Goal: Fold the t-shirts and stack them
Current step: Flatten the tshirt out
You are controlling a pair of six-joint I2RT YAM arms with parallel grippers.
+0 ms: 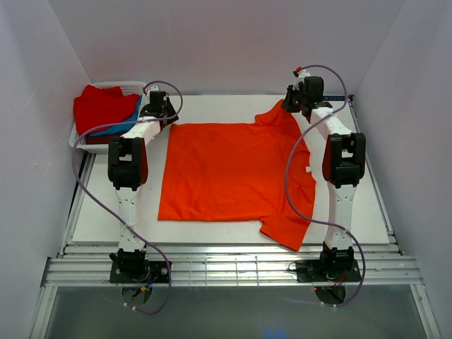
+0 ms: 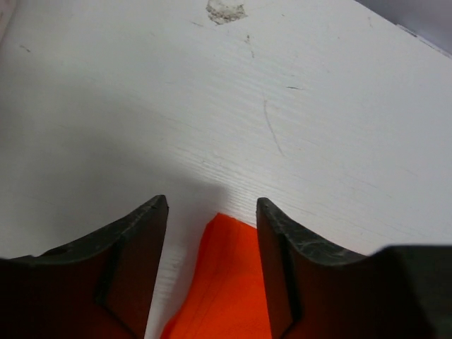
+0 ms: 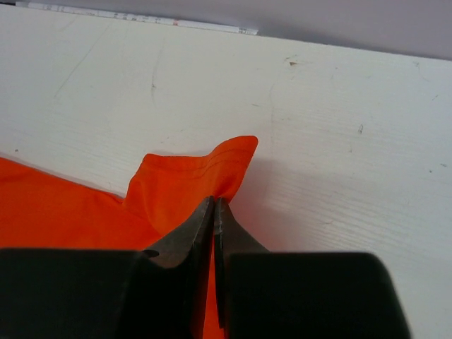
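On the white counter [image 1: 106, 212], top view: a bright orange-red cloth t-shirt [image 1: 233, 169] lies spread flat between the two arms, with its hem toward the left arm and its collar and both sleeves toward the right arm
Far left corner, top view: a white plastic lattice basket [image 1: 79, 138] sits just beside the counter's edge, holding a red t-shirt [image 1: 102, 106] that lies on a blue t-shirt [image 1: 126, 127]
Left hand [image 1: 164, 116], top view: low over the far corner of the orange-red shirt's hem, near the basket
Right hand [image 1: 288, 106], top view: holding up the shirt's far sleeve
Left wrist view, fingers [image 2: 134, 254]: the two dark fingers stand well apart, so this hand is released
Left wrist view, cloth: a pointed corner of the orange-red shirt lies on the counter in the gap between them, with bare scratched white surface beyond
Right wrist view, fingers [image 3: 194, 229]: pressed tip to tip, clenched on the orange sleeve
Right wrist view, cloth: the sleeve's stitched edge shows just past the tips, one corner slightly curled, and the rest of the shirt runs off to the left
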